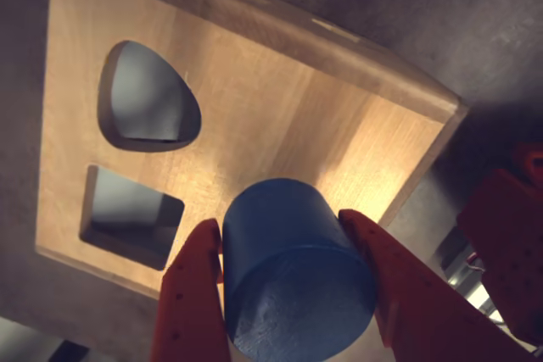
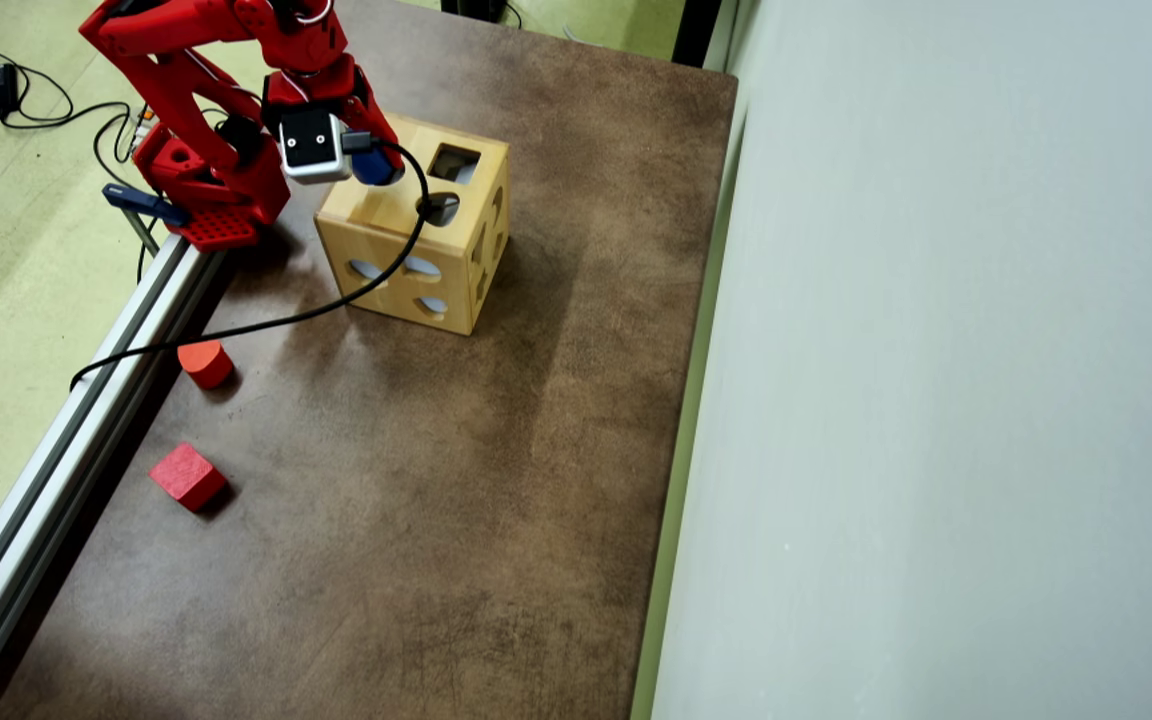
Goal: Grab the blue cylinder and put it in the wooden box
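The red gripper (image 1: 293, 294) is clamping the blue cylinder (image 1: 293, 273), one finger (image 1: 193, 294) pressing on its left side and the other on its right in the wrist view, with the cylinder's flat round end facing the camera. The cylinder is hanging over the top face of the wooden box (image 1: 280, 116), just beside the square hole (image 1: 131, 209); the rounded hole (image 1: 148, 95) is sitting farther up that same face, well clear of the block. From the overhead view the gripper (image 2: 376, 165) is reaching over the far-left part of the box (image 2: 386, 215), and only a sliver of the cylinder (image 2: 376, 170) is peeking out beneath the white wrist camera (image 2: 311, 145). A black cable (image 2: 266, 322) is trailing from that camera across the box top and down over the brown table (image 2: 436, 480) toward its left edge. The box is standing near the table's far left corner, close to the arm's base (image 2: 211, 190). Well apart from it, by the left rail, a red rounded block (image 2: 204, 362) and a red cube (image 2: 186, 476) are lying on the table.
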{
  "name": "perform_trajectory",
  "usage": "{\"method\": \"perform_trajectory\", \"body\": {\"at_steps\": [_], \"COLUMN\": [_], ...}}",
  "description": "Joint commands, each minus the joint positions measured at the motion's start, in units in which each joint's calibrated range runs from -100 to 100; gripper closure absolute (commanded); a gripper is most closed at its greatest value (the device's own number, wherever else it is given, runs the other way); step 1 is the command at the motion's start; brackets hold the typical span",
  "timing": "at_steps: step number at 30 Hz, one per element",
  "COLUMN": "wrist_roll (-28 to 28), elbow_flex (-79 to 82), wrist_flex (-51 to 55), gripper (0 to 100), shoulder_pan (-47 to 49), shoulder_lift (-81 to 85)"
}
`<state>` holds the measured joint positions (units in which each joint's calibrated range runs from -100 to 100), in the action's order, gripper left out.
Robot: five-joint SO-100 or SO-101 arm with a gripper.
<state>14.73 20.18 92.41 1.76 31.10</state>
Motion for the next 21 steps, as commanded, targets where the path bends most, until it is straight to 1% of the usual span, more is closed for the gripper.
{"method": "perform_trajectory", "body": {"at_steps": [1, 6, 13, 21], "wrist_roll": [-0.15, -0.15, -0.15, -0.88], "elbow_flex": [-2.29, -2.02, -2.11, -2.02], "wrist_flex": [0.19, 0.11, 0.11, 0.11], "gripper": [87, 87, 87, 86], "shoulder_pan": [0.39, 0.54, 4.93, 6.11], "shoulder_lift": [-0.57, -0.74, -3.12, -3.12]}}
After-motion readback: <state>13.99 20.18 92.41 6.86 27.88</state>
